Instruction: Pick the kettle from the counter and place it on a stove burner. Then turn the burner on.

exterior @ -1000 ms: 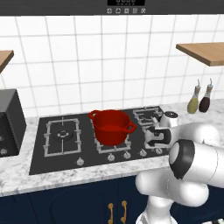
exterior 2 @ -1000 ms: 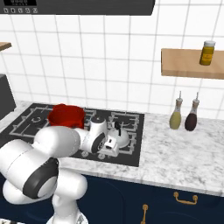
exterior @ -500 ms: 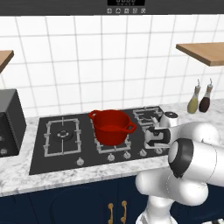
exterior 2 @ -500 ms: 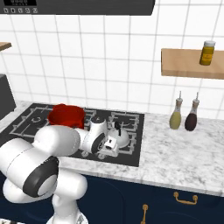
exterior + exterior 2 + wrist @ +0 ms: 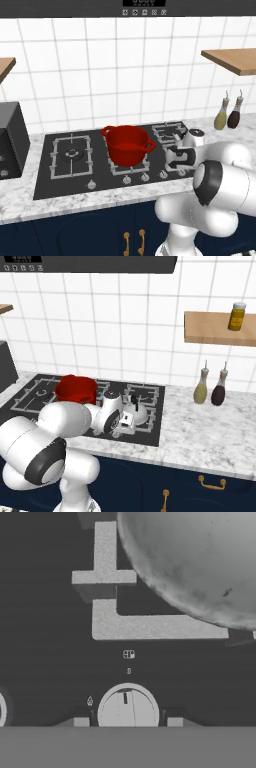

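Note:
The shiny kettle (image 5: pixel 136 412) stands on the front right burner grate (image 5: pixel 150 626) of the black stove (image 5: pixel 45 180), its rounded body (image 5: pixel 200 557) at the hand view's upper right. My gripper (image 5: pixel 127 722) reaches down at the stove's front edge, just in front of the kettle. A round silver knob (image 5: pixel 128 708) sits between its two dark fingertips (image 5: pixel 80 722), which press close on either side. In the right base view the hand (image 5: pixel 120 423) hangs low at the knob row. The marble counter (image 5: pixel 210 431) lies to the right.
A red two-handled pot (image 5: pixel 127 145) sits on the middle burner, left of my hand. Two slim bottles (image 5: pixel 210 388) stand at the back of the counter on the right. A black appliance (image 5: pixel 10 140) is at the far left. A wooden shelf (image 5: pixel 220 331) holds a jar.

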Available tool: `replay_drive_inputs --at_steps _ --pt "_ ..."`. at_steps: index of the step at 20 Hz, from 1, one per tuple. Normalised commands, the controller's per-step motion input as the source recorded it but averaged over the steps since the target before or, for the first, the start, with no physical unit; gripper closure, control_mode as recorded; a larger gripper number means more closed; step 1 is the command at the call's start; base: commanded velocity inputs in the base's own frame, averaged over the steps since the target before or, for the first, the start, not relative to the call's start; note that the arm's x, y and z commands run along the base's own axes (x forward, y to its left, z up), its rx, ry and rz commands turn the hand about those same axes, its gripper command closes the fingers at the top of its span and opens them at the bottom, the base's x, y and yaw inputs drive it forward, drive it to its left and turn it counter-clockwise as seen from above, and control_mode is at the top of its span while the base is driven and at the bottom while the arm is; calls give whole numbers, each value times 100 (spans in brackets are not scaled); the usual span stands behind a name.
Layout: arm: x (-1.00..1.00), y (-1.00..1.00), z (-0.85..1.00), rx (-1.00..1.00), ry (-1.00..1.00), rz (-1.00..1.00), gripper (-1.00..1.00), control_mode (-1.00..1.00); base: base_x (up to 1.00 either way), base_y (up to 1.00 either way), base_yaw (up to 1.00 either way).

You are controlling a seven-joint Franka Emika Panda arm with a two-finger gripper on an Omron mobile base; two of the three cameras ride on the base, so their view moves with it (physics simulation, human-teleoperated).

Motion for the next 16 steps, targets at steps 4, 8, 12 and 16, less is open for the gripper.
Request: replay_drive_inputs --at_steps 4,8,12,16 --pt "-8 0 0 -7 -1 22 100 -100 0 0 0" --pt "-5 0 2 -9 0 22 100 -100 0 0 0" --pt "-5 0 4 -10 0 23 100 -100 0 0 0" --pt "-3 4 3 -10 0 23 100 -100 0 0 0"
